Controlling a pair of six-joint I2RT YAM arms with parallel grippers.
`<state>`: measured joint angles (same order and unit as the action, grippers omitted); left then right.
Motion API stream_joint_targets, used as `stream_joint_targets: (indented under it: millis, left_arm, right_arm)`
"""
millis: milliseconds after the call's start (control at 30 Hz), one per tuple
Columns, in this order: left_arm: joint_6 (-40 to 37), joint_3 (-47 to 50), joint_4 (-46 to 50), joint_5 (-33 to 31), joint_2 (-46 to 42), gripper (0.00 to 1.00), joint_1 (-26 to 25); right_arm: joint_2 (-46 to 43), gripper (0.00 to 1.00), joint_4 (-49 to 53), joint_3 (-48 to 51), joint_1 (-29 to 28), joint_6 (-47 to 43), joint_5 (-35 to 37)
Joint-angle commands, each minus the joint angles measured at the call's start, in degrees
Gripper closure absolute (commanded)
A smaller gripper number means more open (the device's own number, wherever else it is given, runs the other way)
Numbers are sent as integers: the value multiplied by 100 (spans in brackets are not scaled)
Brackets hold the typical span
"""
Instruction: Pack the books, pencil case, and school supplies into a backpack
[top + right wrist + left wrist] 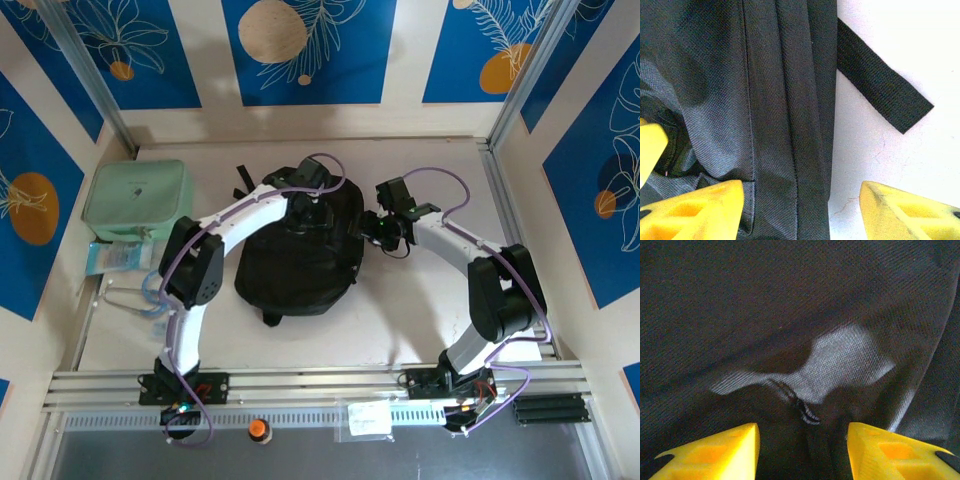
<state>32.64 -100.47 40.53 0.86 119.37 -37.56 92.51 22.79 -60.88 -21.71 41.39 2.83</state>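
Note:
The black backpack (300, 265) lies flat in the middle of the table, with its straps at the far end. My left gripper (316, 212) hangs over its upper part, open, with the yellow fingers (715, 452) just above dark fabric (790, 300). A small corded zipper pull (809, 413) lies between them, untouched. My right gripper (374, 230) is open at the backpack's right edge. Its fingers (700, 210) straddle the seamed side (790, 125), one over fabric and one over bare table. A loose black strap (885, 90) lies on the white surface. The books are out of view.
A mint-green soft case (135, 192) sits at the far left, with a light blue packet (118, 256) and clear plastic items (135, 295) in front of it. Walls close in the left, back and right. An orange-capped item (258, 430) rests on the front rail.

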Motion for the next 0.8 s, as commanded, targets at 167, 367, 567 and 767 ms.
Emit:
stream_joint_targets:
  millis: [167,367,567,767]
  left_arm:
    - [57,-663,733,-537,571,60,-229]
    - [114,-805,773,-609,712,80,-265]
    - [138,-717,602,-534,340,99,-265]
    - [69,-426,386,-462,-168,100,-269]
  right_arm:
    - [73,38,-115,169,18,27,7]
    - [90,38,-134,200,18,30,-10]
    - [67,38,-156,261,1,44,-20]
    - [166,39,-169,270,1,63,-67]
